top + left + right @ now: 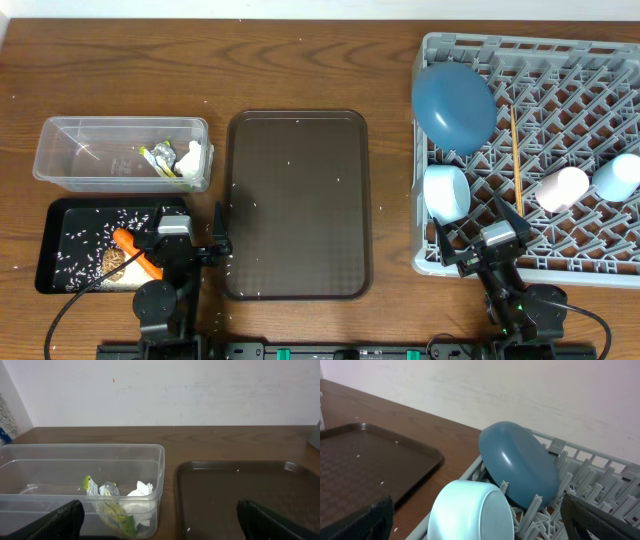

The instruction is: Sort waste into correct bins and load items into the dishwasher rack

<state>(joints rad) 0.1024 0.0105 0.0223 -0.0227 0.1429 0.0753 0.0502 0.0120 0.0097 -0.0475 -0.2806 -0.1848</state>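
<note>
The grey dishwasher rack (580,120) holds the big blue bowl (454,105), the pale-blue bowl (446,192), the chopsticks (516,150), the pale-pink cup (562,188) and the light-blue cup (617,176). The clear tub (80,150) holds the white and yellow-green wrapper (175,159). The black tray (50,262) holds rice grains (85,245), the orange carrot (135,251) and a brown scrap (113,260). My left gripper (187,248) is open and empty at the black tray's right end. My right gripper (482,235) is open and empty at the rack's front edge. In the right wrist view the two bowls lean on pegs.
The large dark brown serving tray (297,205) lies between the bins and the rack, with a few white specks on it. It also shows in the left wrist view (245,495) and right wrist view (365,460). Brown wooden table all round.
</note>
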